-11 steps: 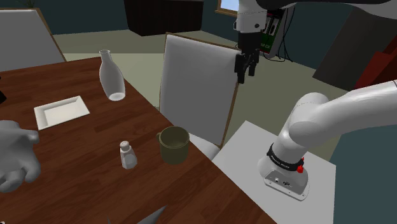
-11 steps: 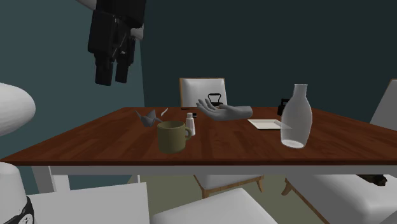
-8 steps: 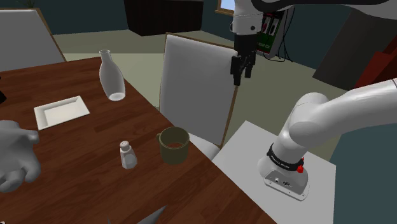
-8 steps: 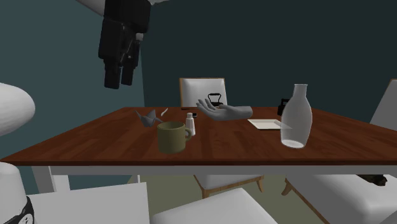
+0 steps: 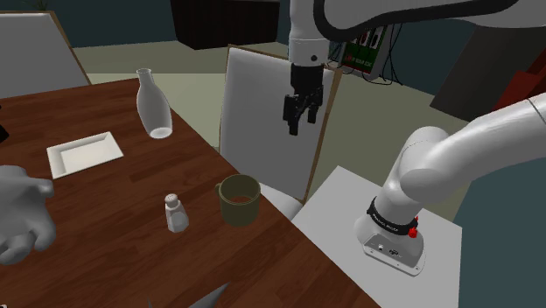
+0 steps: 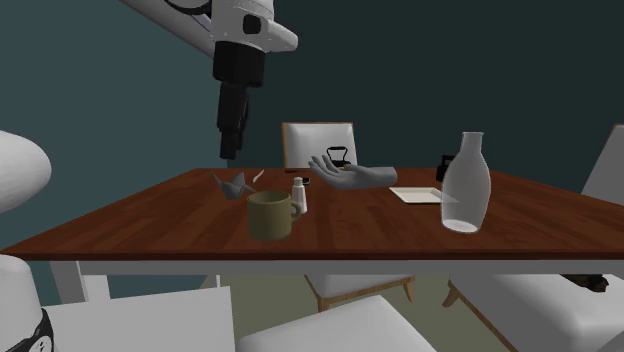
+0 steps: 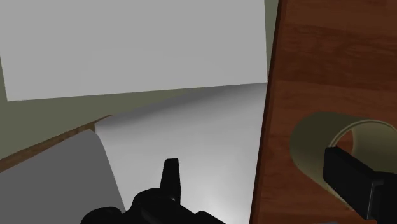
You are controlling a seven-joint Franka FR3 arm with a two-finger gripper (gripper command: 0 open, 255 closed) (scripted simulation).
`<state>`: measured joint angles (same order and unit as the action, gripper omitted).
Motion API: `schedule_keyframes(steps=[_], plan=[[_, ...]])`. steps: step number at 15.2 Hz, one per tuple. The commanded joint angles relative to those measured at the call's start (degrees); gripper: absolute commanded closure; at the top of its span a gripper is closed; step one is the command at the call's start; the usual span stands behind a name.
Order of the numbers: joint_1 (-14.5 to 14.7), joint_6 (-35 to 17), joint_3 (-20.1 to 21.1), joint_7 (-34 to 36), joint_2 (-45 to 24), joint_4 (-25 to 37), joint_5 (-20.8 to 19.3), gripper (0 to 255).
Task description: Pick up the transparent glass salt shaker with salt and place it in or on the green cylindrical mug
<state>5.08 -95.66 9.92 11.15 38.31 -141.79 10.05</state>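
The small pale salt shaker with a grey cap stands upright on the dark wooden table, just to the shoulder view's left of the olive-green mug. The two stand apart. From the second exterior view the shaker is behind the mug. My black gripper hangs open and empty in the air over the white chair, above the mug and off the table's edge. It points downward. In the wrist view the mug's rim lies by one finger of the gripper.
A white carafe, a square white plate and a grey model hand are also on the table. A white chair stands at the table's edge under the gripper. The arm's stand is at the lower right.
The gripper has come down and moved to the shoulder view's left, from beside the chair to over it, nearer the table. Its fingers stay apart. Nothing on the table moved.
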Motion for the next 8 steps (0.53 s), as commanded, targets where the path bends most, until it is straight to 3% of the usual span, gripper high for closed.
schedule_keyframes(steps=[1,8], plan=[[0.8,-3.81,2.08,1.81,-2.42,-0.13,1.56,0],[2.59,-14.92,9.05,8.08,-12.89,3.55,4.31,0]])
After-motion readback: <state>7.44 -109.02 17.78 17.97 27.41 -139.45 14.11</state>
